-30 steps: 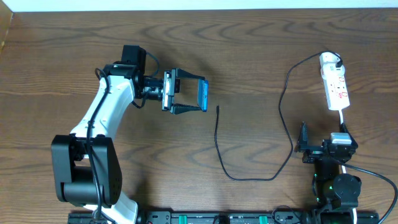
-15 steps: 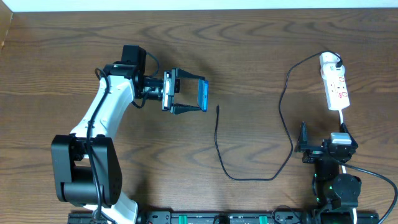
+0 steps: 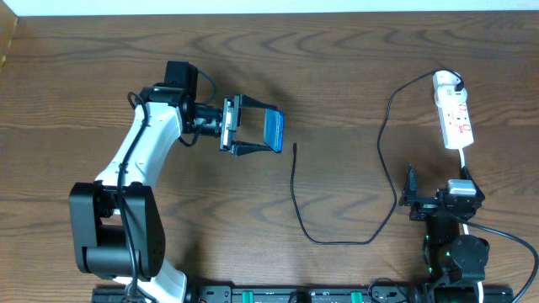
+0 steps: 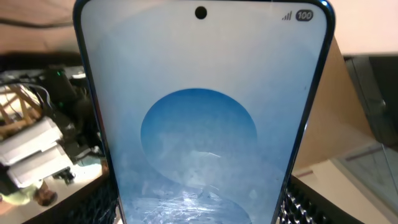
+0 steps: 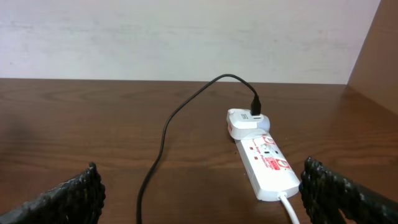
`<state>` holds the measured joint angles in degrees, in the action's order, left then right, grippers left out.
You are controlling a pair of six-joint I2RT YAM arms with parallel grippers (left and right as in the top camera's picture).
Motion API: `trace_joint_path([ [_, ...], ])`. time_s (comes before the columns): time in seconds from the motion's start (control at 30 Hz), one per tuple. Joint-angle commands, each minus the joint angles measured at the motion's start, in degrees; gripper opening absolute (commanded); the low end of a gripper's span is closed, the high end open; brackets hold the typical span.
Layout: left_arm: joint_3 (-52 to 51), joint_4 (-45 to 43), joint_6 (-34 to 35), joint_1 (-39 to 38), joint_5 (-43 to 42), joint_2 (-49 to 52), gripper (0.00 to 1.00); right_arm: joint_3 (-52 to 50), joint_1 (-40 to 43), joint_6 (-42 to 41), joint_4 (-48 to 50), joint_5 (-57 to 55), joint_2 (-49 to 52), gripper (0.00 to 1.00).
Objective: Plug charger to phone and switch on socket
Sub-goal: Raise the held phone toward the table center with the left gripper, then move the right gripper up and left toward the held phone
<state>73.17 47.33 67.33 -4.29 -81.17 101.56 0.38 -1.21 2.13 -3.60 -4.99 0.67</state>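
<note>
The left gripper (image 3: 271, 129) is clamped on the phone (image 3: 274, 128), one finger on each long edge. In the left wrist view the lit blue screen (image 4: 199, 124) fills the frame, with the ribbed pads (image 4: 297, 205) just showing at its lower corners. From above, the phone looks slightly tilted between the fingers. I cannot tell which way its port end faces.

The free tip of the charger (image 3: 294, 168) lies flat on the table just beside the phone, at about 4 o'clock from it. Its thin cable runs toward 6 o'clock, loops across and climbs to the socket (image 3: 455, 109) at the table's 2 o'clock. The right gripper (image 5: 200, 186) stands wide apart and empty, well away from the tip, with the socket (image 5: 264, 162) ahead at its 1 o'clock.

Several things could go wrong:
- The edge grip is narrow, so the push of plugging in could twist or slide the phone out.
- The tip is small and lies flat, so closing fingers may pinch the table or flick it aside.
- The cable is limp and fixed at the far end, so a hard pull could drag the power strip.
- An off-centre press on the switch could shove the strip instead of clicking it.
</note>
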Motion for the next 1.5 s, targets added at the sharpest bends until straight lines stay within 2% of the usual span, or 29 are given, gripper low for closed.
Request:
trace_joint_path([
  [0.0,-0.1,-0.3,0.2,0.2,4.5,-1.7,0.07,-0.1,-0.4,-0.4,-0.1,-0.7,-0.4,0.99],
  [0.1,-0.1,-1.3,0.2,0.2,8.5,-1.7,0.07,-0.1,-0.4,-0.4,-0.1,-0.7,-0.4,0.99],
  [0.43,-0.1,-16.0,0.3,0.2,17.8,-1.7,0.08,-0.1,-0.4,-0.4,-0.1,-0.7,-0.4,0.99],
  [0.67,-0.1,-21.9,0.3,0.2,22.2,-1.7,0.07,-0.1,-0.4,-0.4,-0.1,-0.7,-0.4,0.99],
  [1.13,-0.1,-33.4,1.2,0.2,25.4,-1.7,0.07,-0.1,-0.3,-0.4,0.7,-0.7,-0.4,0.99],
  [1.47,-0.1,-34.7,3.6,0.2,28.3,-1.7,0.07,-0.1,-0.3,-0.4,11.1,3.7,-0.4,0.99],
])
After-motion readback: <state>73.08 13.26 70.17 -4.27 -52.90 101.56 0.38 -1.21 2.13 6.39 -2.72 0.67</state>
